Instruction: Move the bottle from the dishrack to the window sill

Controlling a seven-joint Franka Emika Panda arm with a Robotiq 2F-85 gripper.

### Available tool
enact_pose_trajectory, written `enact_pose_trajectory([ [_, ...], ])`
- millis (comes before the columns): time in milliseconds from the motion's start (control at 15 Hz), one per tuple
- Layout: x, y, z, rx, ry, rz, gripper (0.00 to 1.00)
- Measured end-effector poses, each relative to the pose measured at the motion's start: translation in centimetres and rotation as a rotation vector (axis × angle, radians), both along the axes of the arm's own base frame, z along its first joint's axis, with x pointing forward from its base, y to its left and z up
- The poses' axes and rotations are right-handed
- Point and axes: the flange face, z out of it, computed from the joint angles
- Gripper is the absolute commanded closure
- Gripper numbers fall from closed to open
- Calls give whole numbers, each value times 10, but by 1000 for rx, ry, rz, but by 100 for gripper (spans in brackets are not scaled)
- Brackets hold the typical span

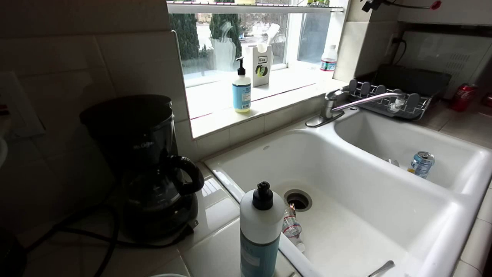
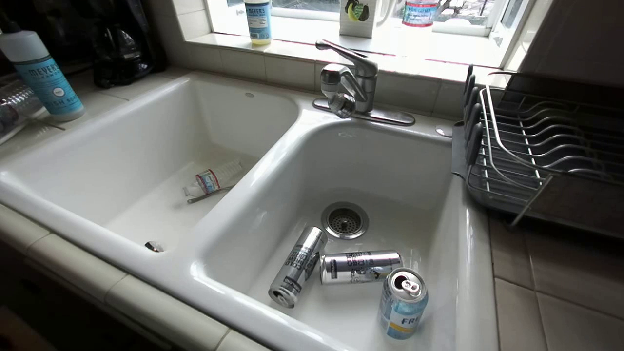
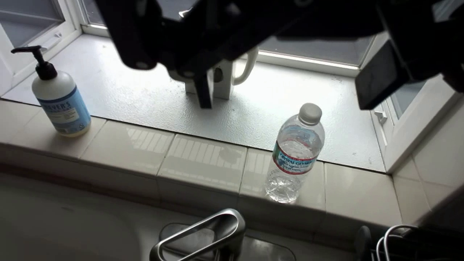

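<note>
The bottle (image 3: 295, 157), clear with a pale cap and a red-edged label, stands upright on the tiled front strip of the window sill (image 3: 232, 123). It also shows in both exterior views (image 1: 328, 59) (image 2: 420, 13). My gripper (image 3: 288, 105) comes in from the top of the wrist view. Its fingers (image 3: 378, 78) are wide apart with nothing between them. The bottle's cap appears just below the gap, apart from both fingers. The dark dishrack (image 2: 575, 146) stands right of the sink; only a corner of it (image 3: 391, 246) shows in the wrist view.
A pump bottle (image 3: 63, 101) and a white carton (image 1: 261, 65) stand on the sill. The faucet (image 3: 203, 239) rises in front of it. The white double sink (image 2: 273, 161) holds cans (image 2: 360, 265) and a lying plastic bottle (image 2: 214, 178). A dish-soap bottle (image 1: 261, 234) and coffee maker (image 1: 146, 154) stand beside it.
</note>
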Motion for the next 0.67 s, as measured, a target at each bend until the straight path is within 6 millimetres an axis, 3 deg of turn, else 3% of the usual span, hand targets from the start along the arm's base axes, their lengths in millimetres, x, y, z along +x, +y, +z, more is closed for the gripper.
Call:
enact_pose_trajectory([
  [333,-34,15,40,-38,-55,120,0],
  [667,-30,14,33,-35,-45,118,0],
])
